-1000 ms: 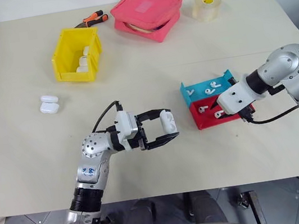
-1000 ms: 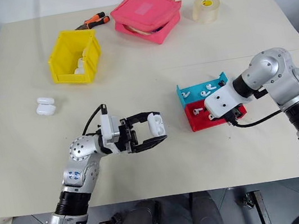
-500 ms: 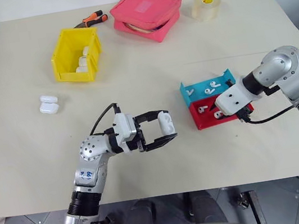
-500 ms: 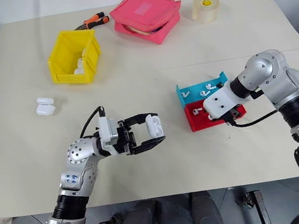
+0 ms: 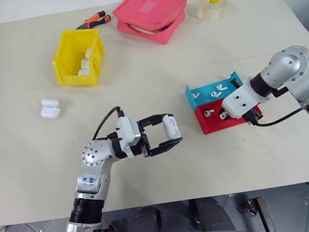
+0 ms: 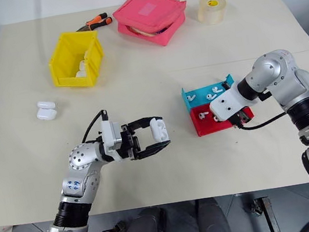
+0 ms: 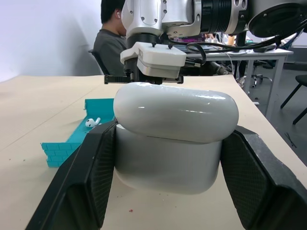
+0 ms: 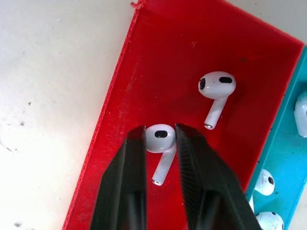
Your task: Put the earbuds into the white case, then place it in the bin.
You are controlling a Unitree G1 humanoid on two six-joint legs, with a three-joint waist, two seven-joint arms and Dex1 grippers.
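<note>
surface: cream table (image 5: 138,89), white wall behind; in the left wrist view a seated person (image 7: 111,36) and desks in the bkgd.
landmark: red tray (image 5: 211,120), touching the teal tray (image 5: 212,90) on its far side.
right gripper (image 8: 160,140): pointing down into the red tray, fingers closed around the head of one earbud (image 8: 159,139), stem hanging free between them. Looks like it's pinched, but tray floor contact can't be ruled out.
2nd earbud (image 8: 217,88): same red tray, just beside the pinched one, apart from it.
left gripper (image 5: 166,135): left of the red tray, well apart, above the table; jaws clamped on the white case (image 7: 173,134), lid open from what shows.
yellow bin (image 5: 78,56): far left of the red tray, towards the back; white cases already in it. 2 more spare cases (image 5: 50,108) on the table near it.
step (judgement): earbud pick. Do it well: lift straight up so stem clears tray wall, keep squeeze light — glossy & tiny, could pop out. Case lid already open for insertion.
views: right wrist view shows the pinch on the bud head + extra buds in the teal tray; head views give only white specks there. Left wrist view shows the case seam and pad contact; head views give layout, bin distance.
</note>
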